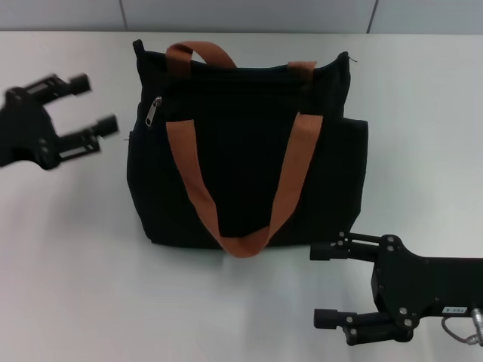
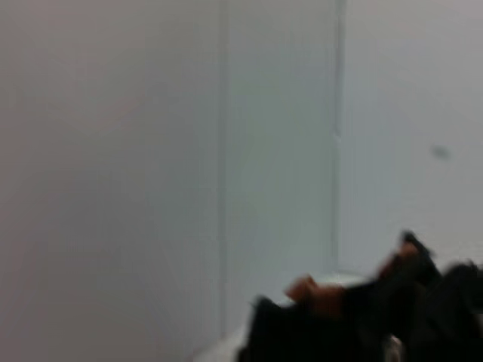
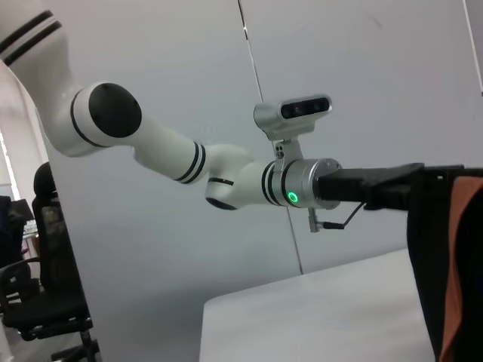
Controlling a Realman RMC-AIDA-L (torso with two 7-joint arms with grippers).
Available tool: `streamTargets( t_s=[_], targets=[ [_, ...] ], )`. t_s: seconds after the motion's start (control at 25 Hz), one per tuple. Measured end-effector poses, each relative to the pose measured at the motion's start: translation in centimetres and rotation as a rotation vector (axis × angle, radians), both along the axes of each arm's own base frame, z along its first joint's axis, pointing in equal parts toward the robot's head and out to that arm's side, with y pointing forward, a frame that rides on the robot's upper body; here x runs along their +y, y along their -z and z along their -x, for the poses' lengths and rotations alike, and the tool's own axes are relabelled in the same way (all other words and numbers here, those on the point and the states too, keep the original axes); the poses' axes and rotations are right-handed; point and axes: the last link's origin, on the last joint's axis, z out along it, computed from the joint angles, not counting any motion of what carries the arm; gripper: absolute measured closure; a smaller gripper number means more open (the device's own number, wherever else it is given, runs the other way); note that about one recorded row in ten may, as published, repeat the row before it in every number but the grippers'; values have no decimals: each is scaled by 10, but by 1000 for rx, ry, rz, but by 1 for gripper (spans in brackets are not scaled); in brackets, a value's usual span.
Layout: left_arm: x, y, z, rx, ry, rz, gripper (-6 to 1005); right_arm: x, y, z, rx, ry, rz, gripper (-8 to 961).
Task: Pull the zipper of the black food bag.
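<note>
**One bag, two open pincers**

One black food bag (image 1: 249, 151) lies mid-frame on the white worktop (image 1: 75, 264). Its one zipper (image 1: 153, 111) hangs at upper left, pull tab pointing down-frame, track running rightward. Left pincer (image 1: 96, 105) at left, right pincer (image 1: 326, 285) at lower right; both gape empty.

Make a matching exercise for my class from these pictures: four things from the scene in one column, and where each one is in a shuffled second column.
Things:
1. zipper
2. black food bag
3. left hand
4. right hand

Places:
A. near side of the table, by the bag's corner, open
B. upper corner of the bag, on the robot's left
C. middle of the table
D. open, apart from the bag, near the zipper

Pairs: 1-B, 2-C, 3-D, 4-A
</note>
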Motion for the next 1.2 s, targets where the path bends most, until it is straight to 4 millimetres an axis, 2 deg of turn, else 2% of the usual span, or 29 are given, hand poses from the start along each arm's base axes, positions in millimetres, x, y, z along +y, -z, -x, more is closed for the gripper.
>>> streamTargets(
  t_s=[0.12, 0.36, 0.68, 1.04, 1.2],
  targets=[
    [3, 8, -4, 35, 19, 30, 329, 0, 0, 0, -2, 2, -3, 136],
    [22, 32, -11, 143, 16, 52, 336, 2, -1, 0, -1, 6, -7, 136],
    [33, 36, -14, 203, 44, 12, 346, 3, -1, 0, 0, 8, -10, 136],
    [28, 32, -10, 179, 63, -96, 357, 4, -1, 1, 2, 10, -10, 135],
    [26, 34, -11, 170, 71, -104, 541, 4, -1, 1, 3, 9, -10, 135]
  ],
)
